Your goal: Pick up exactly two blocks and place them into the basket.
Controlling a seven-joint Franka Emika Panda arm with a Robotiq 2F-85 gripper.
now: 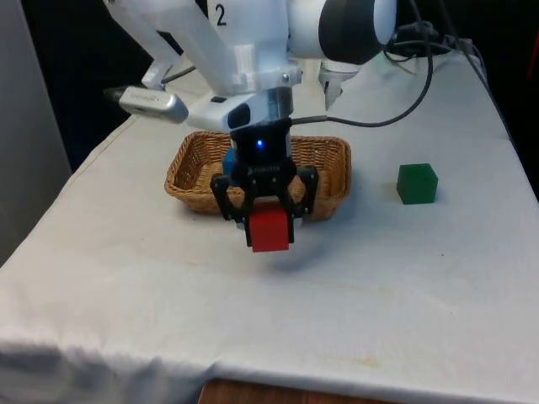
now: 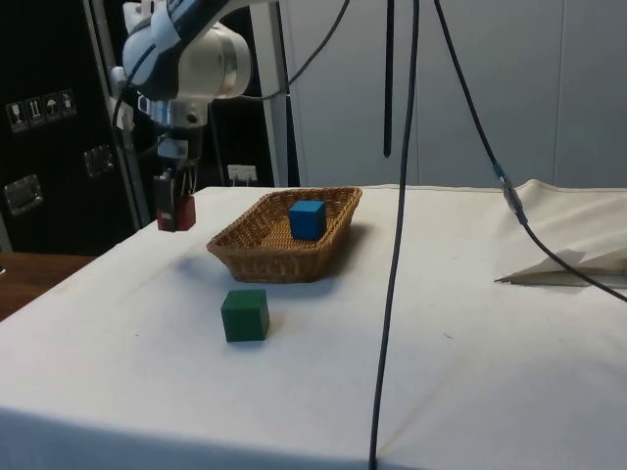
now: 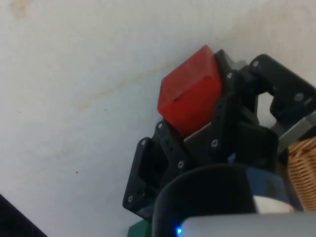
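The gripper (image 1: 268,220) hangs above the cloth just near of the wicker basket (image 1: 192,172), jaws pinching the red block (image 1: 270,230) on opposite flat faces; it looks light and rigid, unlikely to slip.

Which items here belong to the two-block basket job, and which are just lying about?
Job:
- red block, held off the table in the hand
- blue block, already in the basket
- basket

Lying about:
- green block, on the white cloth, not needed once red goes in
- black cables hanging over the table
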